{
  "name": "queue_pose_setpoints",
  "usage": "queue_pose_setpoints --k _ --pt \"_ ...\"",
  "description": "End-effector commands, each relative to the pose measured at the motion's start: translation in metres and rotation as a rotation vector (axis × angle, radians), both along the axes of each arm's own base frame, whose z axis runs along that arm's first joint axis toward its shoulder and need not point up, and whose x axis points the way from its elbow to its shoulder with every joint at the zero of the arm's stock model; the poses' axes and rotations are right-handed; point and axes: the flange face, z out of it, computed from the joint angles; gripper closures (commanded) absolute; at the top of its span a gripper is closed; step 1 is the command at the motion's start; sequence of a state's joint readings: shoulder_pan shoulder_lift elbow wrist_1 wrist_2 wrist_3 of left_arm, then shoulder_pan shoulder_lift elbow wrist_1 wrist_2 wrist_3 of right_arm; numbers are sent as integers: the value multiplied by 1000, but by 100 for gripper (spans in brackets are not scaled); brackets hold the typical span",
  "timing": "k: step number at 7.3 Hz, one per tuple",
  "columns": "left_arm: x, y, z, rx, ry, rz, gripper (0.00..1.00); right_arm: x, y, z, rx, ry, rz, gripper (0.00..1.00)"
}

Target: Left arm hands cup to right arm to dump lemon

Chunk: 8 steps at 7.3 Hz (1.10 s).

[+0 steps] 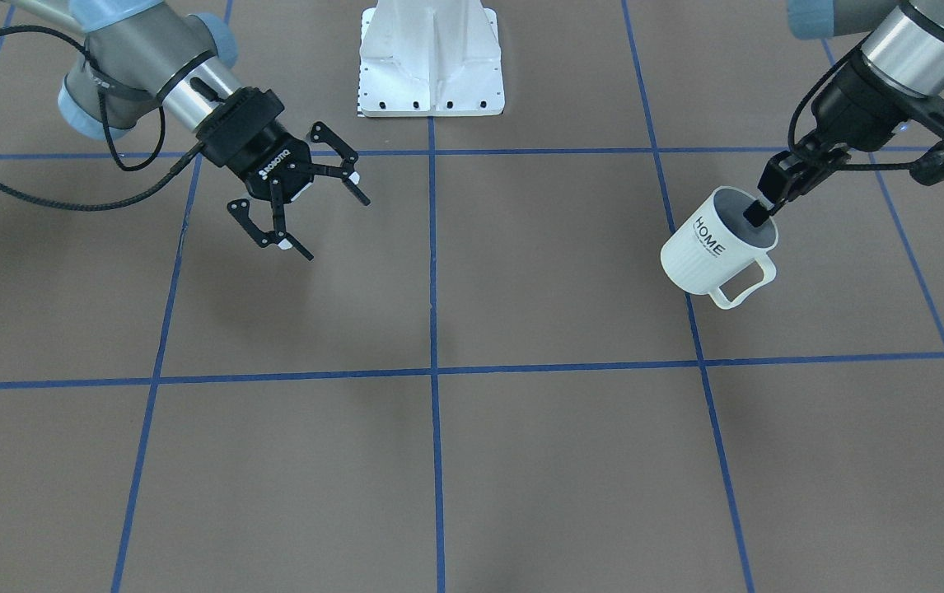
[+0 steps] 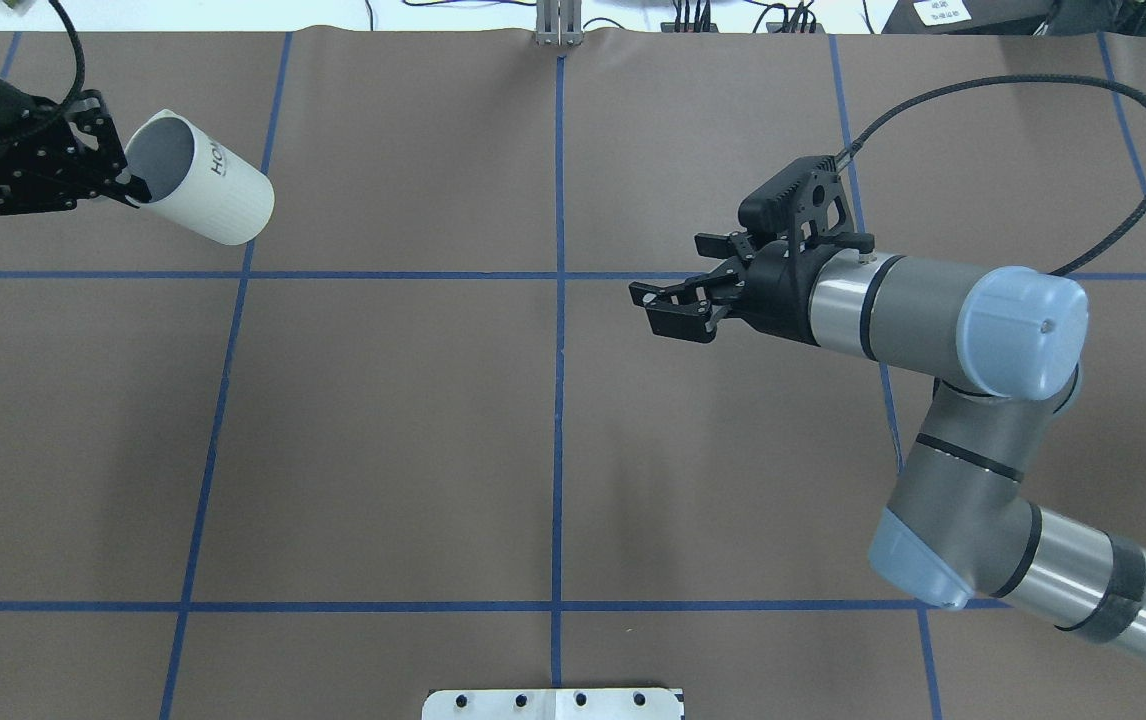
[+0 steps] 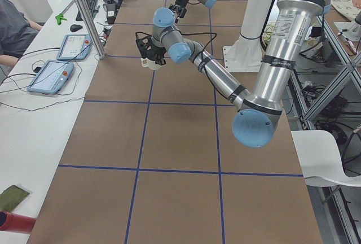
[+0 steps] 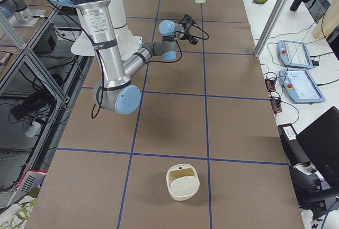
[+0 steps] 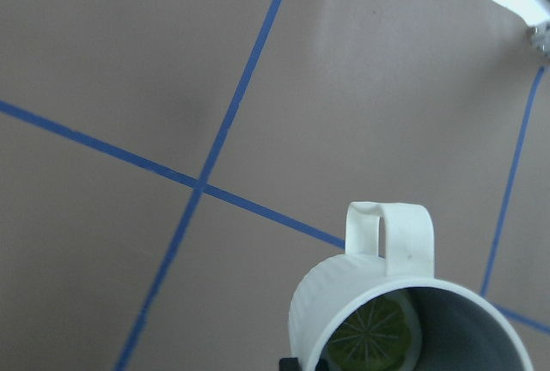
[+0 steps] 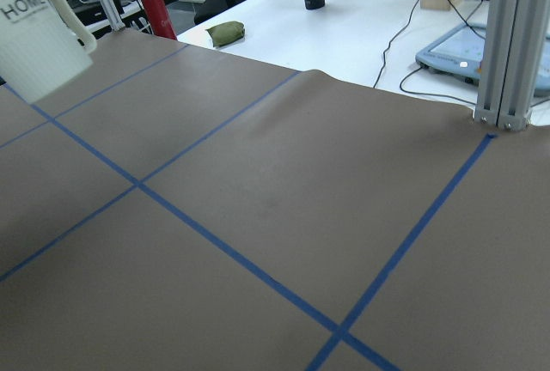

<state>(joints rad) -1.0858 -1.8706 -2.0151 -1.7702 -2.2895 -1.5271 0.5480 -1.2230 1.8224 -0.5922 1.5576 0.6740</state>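
Even bright overhead light; soft faint shadows; frames sharp.

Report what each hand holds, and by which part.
Left hand grips the cup by its rim, one finger inside the mouth. Right hand is open and holds nothing.

white ribbed cup (image 1: pixel 715 251) hangs tilted above the left arm's side of the surface; the lemon (image 5: pixel 374 337), seemingly a slice, lies inside.

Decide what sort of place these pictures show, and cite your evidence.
Probably a robotics lab: a brown table marked with a blue tape grid, grey blue-capped robot arms, and tablet-like control pendants on a white bench.
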Motion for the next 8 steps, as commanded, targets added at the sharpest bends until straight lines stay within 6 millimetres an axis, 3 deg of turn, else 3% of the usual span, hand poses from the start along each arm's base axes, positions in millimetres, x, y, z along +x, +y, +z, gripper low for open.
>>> queue_pose_setpoints --k 1,5,7,8 --pt "16 -6 -46 -126 53 -53 100 -36 32 -25 177 78 160 2" --pt "72 14 -106 -205 114 -9 100 -49 37 -78 420 167 197 1" --pt "92 25 -129 -223 142 9 100 -54 44 -101 431 145 242 1" --pt "98 29 -135 -219 148 20 100 -56 46 -102 429 143 244 2"
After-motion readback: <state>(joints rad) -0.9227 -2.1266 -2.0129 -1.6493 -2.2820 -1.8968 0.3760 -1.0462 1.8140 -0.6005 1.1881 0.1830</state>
